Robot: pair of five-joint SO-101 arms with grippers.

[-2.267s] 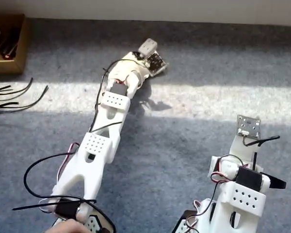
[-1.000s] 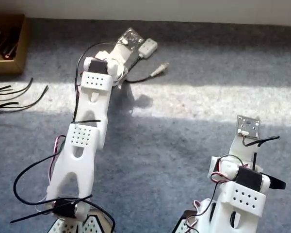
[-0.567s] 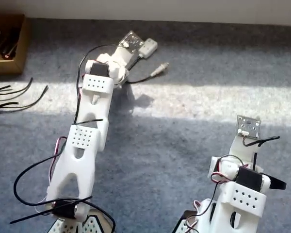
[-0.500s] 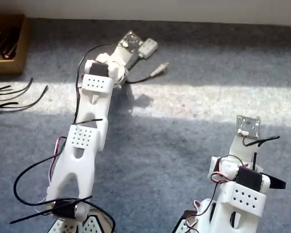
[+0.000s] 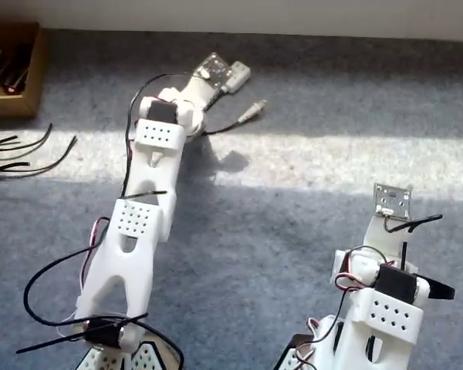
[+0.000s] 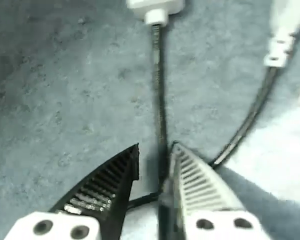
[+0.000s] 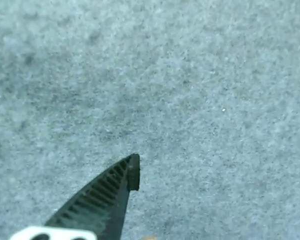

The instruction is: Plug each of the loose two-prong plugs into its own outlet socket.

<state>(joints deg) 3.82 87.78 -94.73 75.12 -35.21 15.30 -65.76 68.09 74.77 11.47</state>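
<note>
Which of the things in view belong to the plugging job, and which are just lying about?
Part of the job:
- blocky white connector
- its black cable, running between the jaws of the left gripper
- slim white connector on a second cable

Lying about:
- cardboard box
- loose black wires

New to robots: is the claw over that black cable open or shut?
Closing: the left gripper is bringing its fingers together, and the black cable lies in the gap, beside the white one.
</note>
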